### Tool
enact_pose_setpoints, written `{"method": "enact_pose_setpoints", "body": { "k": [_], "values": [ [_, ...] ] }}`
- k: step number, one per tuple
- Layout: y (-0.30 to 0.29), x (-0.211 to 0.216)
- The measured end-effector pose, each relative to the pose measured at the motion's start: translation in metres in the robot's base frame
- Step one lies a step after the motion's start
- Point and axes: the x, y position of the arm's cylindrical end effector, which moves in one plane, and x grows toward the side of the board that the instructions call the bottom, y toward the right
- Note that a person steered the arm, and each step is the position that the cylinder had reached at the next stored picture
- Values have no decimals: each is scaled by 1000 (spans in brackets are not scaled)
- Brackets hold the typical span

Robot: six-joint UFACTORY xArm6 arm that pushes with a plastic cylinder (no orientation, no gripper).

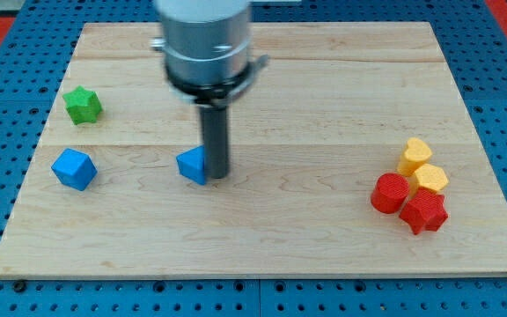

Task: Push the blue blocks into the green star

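Observation:
A green star [83, 105] lies near the board's left edge. A blue cube-like block [73, 168] sits below it at the left. A second, smaller blue block [192, 165] lies near the middle of the board. My tip [216, 174] is down on the board, touching that block's right side. The rod hides part of the block's right edge.
At the view's right is a tight cluster: two yellow blocks [415, 155] [430, 179], a red round block [389, 193] and a red star [424, 211]. The wooden board [324, 88] lies on a blue pegboard; the arm's grey body [205, 40] hangs over the board's top middle.

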Motion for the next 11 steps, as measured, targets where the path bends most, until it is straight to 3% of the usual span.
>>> {"method": "enact_pose_setpoints", "body": {
  "k": [1,2,3,4,5,7,8,9,10,11],
  "values": [
    [-112,-36],
    [-90,-37],
    [-59,20],
    [-101,44],
    [-160,10],
    [-152,-43],
    [-119,-31],
    [-133,1],
    [-209,-5],
    [-204,-31]
  ]
}}
